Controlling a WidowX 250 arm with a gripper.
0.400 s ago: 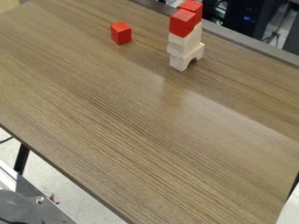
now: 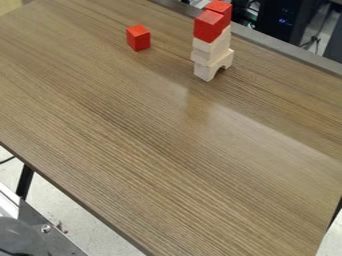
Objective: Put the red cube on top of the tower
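The cube [image 2: 138, 38] sits upright on the table [image 2: 167, 145], left of centre near the top of the frame, apart from the tower [image 2: 209, 54] at upper right. The step in hand looks to be picking it up. Next calls for a square grip, then a lift clear of the tower's red top. How open the gripper is, or what it holds, cannot be told.

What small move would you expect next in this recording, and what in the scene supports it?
Probably bring the claw over the lone red cube and line up for a grasp: it sits on the wooden tabletop, apart from the tower, whose top already carries two red blocks.
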